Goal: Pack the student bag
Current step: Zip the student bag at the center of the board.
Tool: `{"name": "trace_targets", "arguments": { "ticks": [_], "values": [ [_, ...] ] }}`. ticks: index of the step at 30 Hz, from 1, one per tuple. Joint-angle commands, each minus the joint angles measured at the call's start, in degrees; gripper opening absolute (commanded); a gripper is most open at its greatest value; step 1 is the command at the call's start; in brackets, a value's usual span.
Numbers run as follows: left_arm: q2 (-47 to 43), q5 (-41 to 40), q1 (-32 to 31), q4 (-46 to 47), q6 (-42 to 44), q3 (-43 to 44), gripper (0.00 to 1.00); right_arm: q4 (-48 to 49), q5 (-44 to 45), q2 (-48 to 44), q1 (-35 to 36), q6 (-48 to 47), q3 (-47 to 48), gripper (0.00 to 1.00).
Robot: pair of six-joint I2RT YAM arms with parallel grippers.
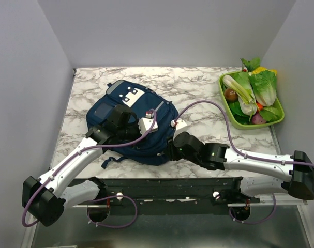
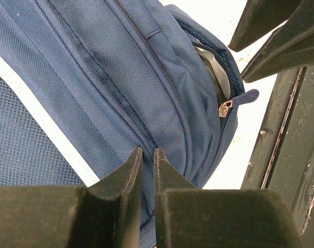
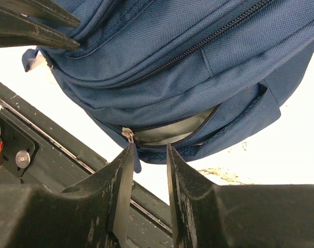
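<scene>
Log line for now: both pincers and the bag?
left pincer: nearly closed at student bag fabric, grip unclear | right pincer: open beside zipper pull | pocket: part unzipped

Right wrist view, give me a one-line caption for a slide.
The right gripper, jaws apart, at the zipper pull of a partly open pocket on the student bag.

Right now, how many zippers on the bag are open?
1. At the near edge of the student bag, a zipper gap stands open, its slider just ahead of the right gripper. The other zippers seen look closed; some may be hidden.
</scene>
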Motion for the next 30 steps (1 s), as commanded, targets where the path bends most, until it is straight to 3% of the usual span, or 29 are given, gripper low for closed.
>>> {"name": "trace_targets", "arguments": {
  "ticks": [1,10,18,24,30],
  "values": [
    [0.77,-0.57,0.40,-1.94,0.13,1.99,0.00,-2.23,-0.93,-0.04,-0.18,-2.00,0.99,0.42],
    [4.46,1.36,0.40,-2.38,-1.54,5.77,0.00,5.06,-6.31,-3.21,1.23,-6.93,-4.98,0.61],
    [5.34,1.28,0.40,-2.73,-2.16,7.26,0.00,5.59,-5.53,3.73,2.72,-9.48,-2.35,0.62],
    [5.08,0.84,0.40,-3.44,-1.80,7.44,0.00,5.24,-4.30,6.38,2.81,-8.61,-1.38,0.55],
    [4.73,0.92,0.40,-4.14,-1.98,7.70,0.00,6.21,-3.51,6.73,2.81,-8.34,-1.21,0.35]
  ]
}}
